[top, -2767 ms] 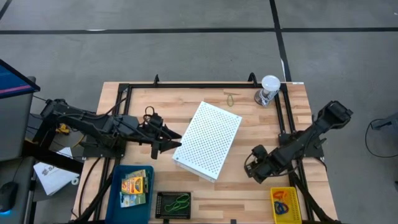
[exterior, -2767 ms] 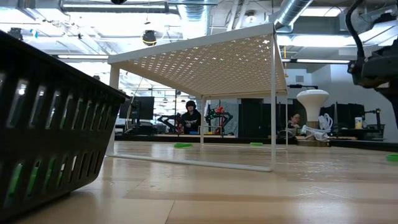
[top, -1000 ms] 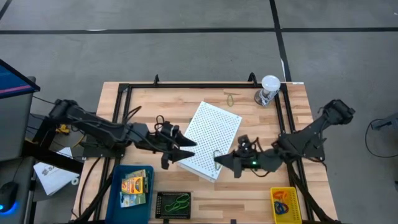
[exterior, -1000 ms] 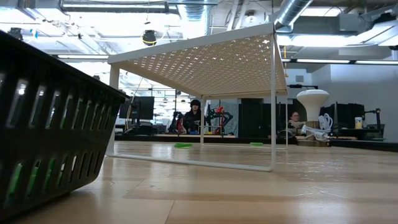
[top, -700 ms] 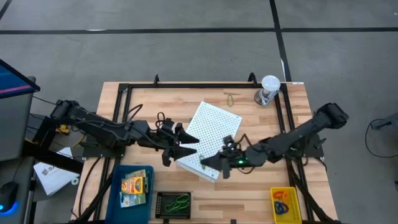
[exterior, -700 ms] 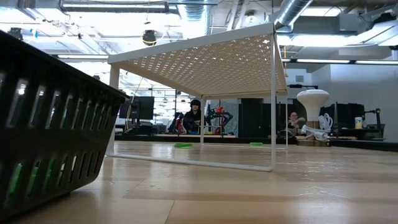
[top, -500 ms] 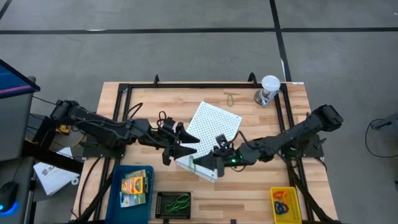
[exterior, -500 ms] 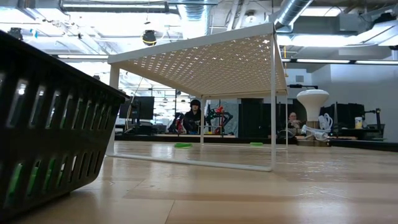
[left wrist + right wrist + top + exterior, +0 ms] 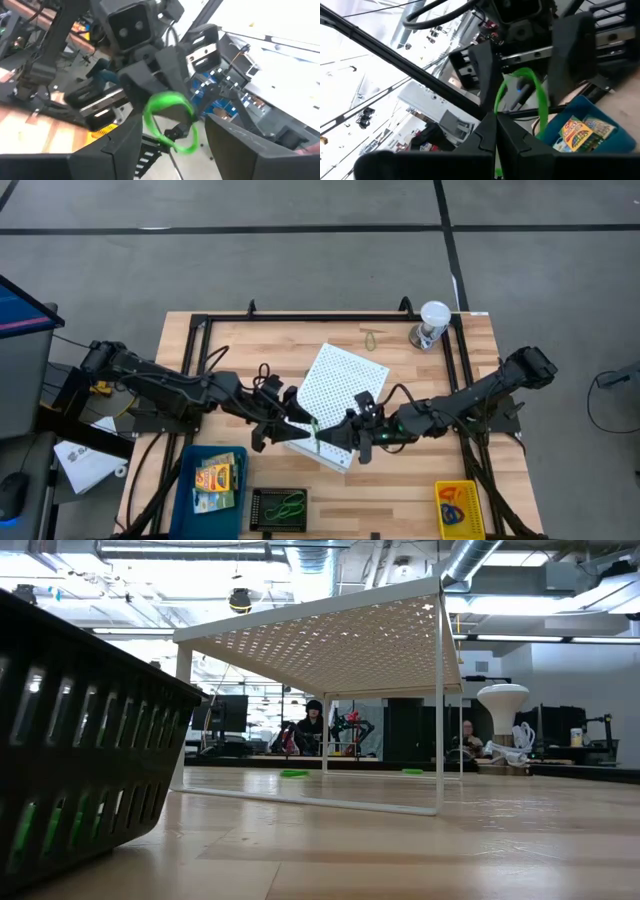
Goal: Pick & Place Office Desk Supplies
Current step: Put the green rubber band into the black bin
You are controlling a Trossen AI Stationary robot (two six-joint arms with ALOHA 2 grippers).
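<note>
Over the last few seconds the right arm has been extended leftwards across the wooden counter (image 9: pixel 420 385), so that the right pincer (image 9: pixel 325 437) now meets the left pincer (image 9: pixel 283 423) above the near-left corner of the big white perforated box (image 9: pixel 340 395). A thin bright-green rubber-band loop (image 9: pixel 169 121) is pinched in the closed tips of the right pincer and is held up between the spread fingers (image 9: pixel 120 145) of the left pincer; the same loop (image 9: pixel 522 95) is seen standing up from the shut right tips in the right wrist view. The left fingers have begun to be drawn together around it, but no firm grip by them can be made out yet.

A hand-over is therefore judged to be in progress: the loop is being passed from right to left, presumably so that it can be carried to the containers on the left arm's side. There, a blue rectangular tray (image 9: pixel 187 492) holds small yellow-orange crayon boxes (image 9: pixel 217 476), and a black slatted basket (image 9: pixel 258 517) already holds a green loop. Another olive loop (image 9: pixel 371 337) lies on the counter near the clear cup with a white lid (image 9: pixel 432 321).
</note>
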